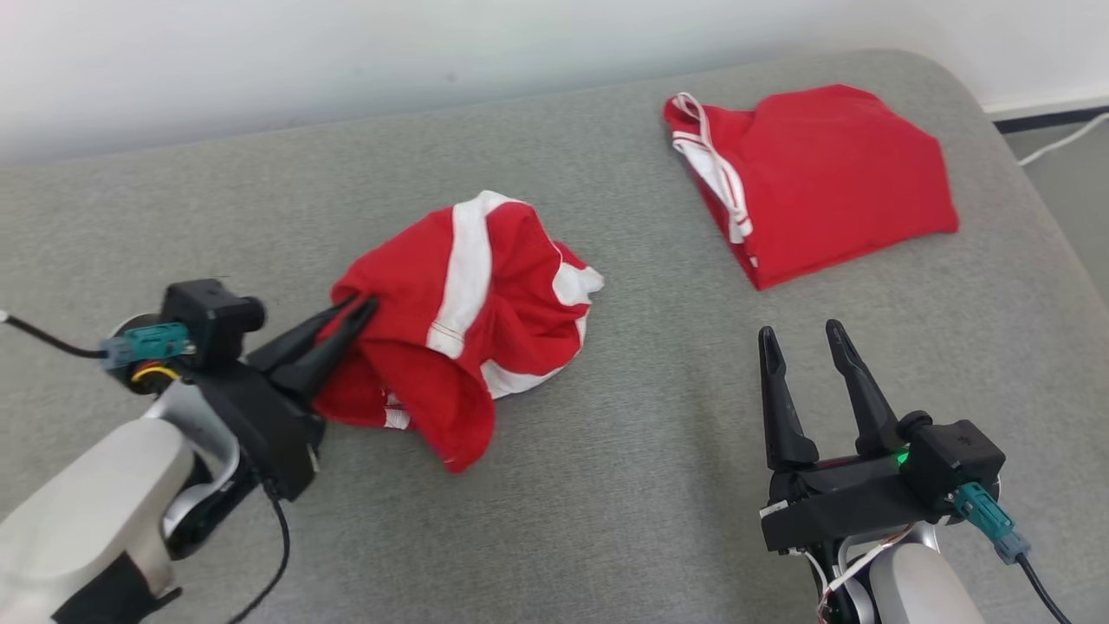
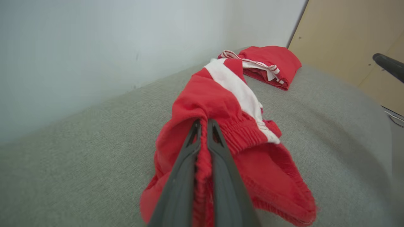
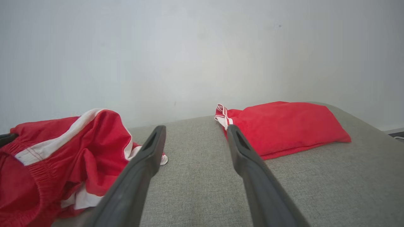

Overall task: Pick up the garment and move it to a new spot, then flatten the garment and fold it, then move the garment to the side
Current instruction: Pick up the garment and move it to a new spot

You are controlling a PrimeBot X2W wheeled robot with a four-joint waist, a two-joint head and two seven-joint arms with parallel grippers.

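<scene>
A crumpled red garment with white stripes lies bunched at the middle of the grey surface. My left gripper is shut on its elastic waistband at the garment's left edge; in the left wrist view the red waistband is pinched between the two dark fingers. The garment also shows at the left of the right wrist view. My right gripper stands open over bare fabric to the garment's right, touching nothing, with its fingers spread wide.
A second red garment, folded flat with white trim, lies at the back right of the grey cushion. A pale wall runs behind. The cushion's rounded right edge drops to the floor, where a white cable lies.
</scene>
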